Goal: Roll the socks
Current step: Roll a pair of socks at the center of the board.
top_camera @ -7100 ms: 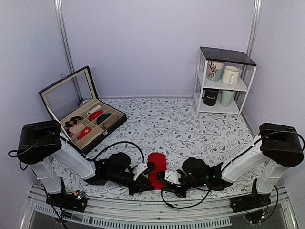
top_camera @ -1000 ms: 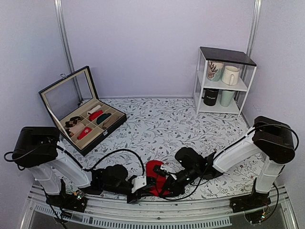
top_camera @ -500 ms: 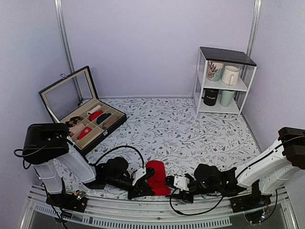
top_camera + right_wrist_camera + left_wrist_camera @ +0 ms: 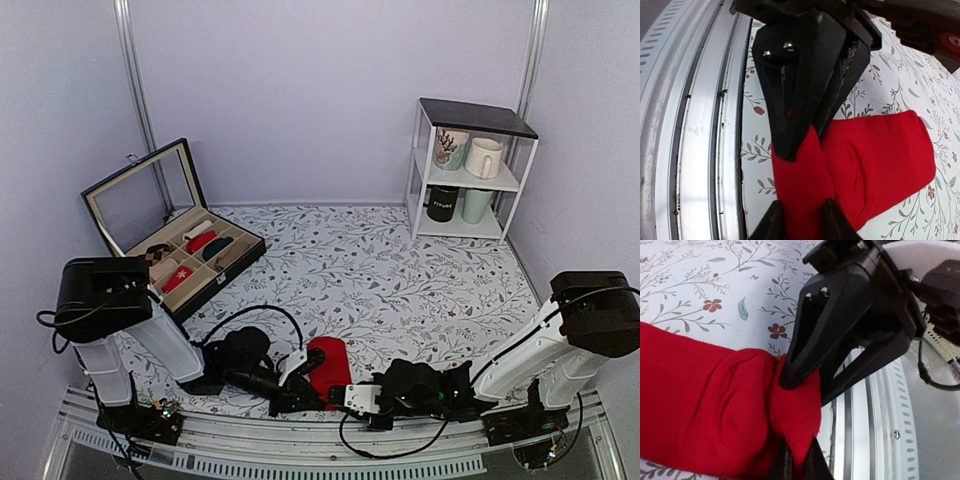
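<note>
The bright red socks (image 4: 328, 362) lie on the flowered cloth close to the near edge, their near end bunched into a raised fold. Both grippers meet at that fold from opposite sides. In the left wrist view my left gripper (image 4: 798, 438) is shut on a narrow pleat of the socks (image 4: 715, 410), with the right gripper's black fingers (image 4: 805, 355) pressing into the fold from the far side. In the right wrist view my right gripper (image 4: 803, 201) has a thicker ridge of the socks (image 4: 880, 155) between its closing fingers. From above, the left gripper (image 4: 303, 384) and right gripper (image 4: 350, 392) flank the near end.
An aluminium rail (image 4: 300, 452) runs along the table edge just in front of the grippers. An open compartment box (image 4: 190, 255) with other rolls stands at the back left. A white shelf (image 4: 465, 170) with mugs is at the back right. Cables trail by both wrists.
The right arm swung out to the right, then came back to the socks' near end and is closing on the fold. The left gripper kept its hold. The socks look shorter than several seconds ago.
</note>
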### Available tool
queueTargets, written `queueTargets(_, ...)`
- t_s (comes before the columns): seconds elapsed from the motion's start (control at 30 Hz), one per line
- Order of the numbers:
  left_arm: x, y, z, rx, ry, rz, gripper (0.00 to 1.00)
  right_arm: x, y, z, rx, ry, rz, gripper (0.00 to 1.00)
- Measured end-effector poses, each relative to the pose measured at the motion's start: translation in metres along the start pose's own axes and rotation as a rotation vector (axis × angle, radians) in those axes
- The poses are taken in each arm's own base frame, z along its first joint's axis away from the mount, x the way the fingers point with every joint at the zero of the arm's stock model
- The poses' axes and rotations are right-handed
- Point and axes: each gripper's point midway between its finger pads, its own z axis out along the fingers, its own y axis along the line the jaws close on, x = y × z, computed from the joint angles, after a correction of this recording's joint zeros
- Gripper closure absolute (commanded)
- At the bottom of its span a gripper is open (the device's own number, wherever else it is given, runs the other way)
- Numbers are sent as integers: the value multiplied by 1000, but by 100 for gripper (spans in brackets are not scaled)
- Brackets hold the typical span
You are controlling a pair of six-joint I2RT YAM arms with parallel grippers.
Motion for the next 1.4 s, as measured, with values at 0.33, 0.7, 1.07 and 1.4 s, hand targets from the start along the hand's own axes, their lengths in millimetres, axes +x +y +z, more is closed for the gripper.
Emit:
queueTargets(0.33,0,-2,-16,-37,-17,37,44,-3,-1,5,0,22,108,90)
queueTargets(0.7,-23,-32,-32,-136,-54,320,35,-5,-6,3,-252,126,371,91)
queueTargets(1.07,-2,-13,-23,-201,27,361,36,-11,6,8,-501,253,556,91)
queueTargets(1.4,-5,-15,-12,-178,31,380,54,-10,10,10,-581,296,618,91)
